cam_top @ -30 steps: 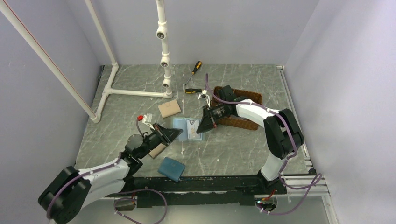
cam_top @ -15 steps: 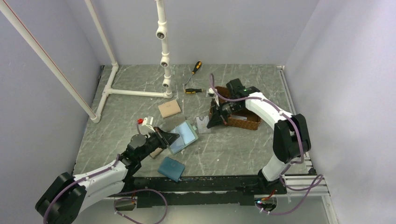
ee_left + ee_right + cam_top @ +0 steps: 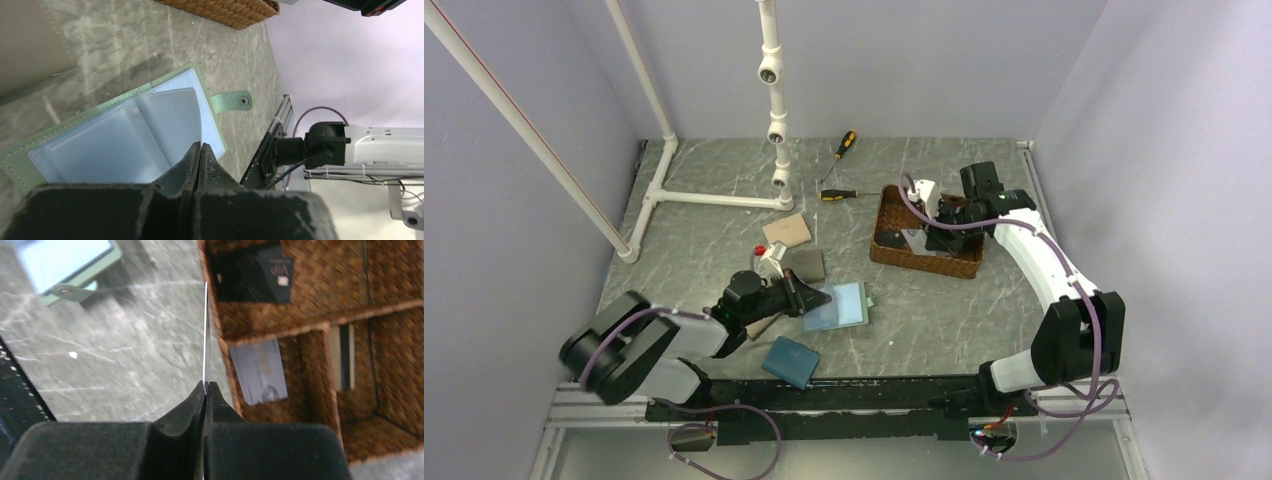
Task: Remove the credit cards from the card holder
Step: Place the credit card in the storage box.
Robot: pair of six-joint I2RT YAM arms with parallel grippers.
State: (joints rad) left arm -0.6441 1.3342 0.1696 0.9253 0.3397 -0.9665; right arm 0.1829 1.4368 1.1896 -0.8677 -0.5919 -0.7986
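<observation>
Left hand (image 3: pixel 200 146) is shut tight, low on the counter (image 3: pixel 924 320), and pinches a pale blue inner leaf of the card holder (image 3: pixel 125 135). The card holder lies open near the middle of the counter, blue side up, with its one small snap tab sticking out on the side away from that hand. Right hand (image 3: pixel 205 385) is shut tight too and holds one thin card (image 3: pixel 205 330) by its end, so only a white line shows. It hangs over the basket (image 3: pixel 921 262), right above one side wall. Two more cards lie flat in the basket: one black card (image 3: pixel 252 272) in one box and one pale card (image 3: pixel 260 371) in the next box. A third box holds something thin standing up; I cannot tell what it is. Four other wallets show on the counter: one tan wallet (image 3: pixel 787 231), one grey-brown wallet (image 3: pixel 807 264) just beside the left hand, one brown wallet partly hidden under that hand, and one dark blue wallet (image 3: pixel 791 361) near the front edge. Two screwdrivers (image 3: pixel 849 143) lie at the back, near a white pipe frame (image 3: pixel 714 198).
</observation>
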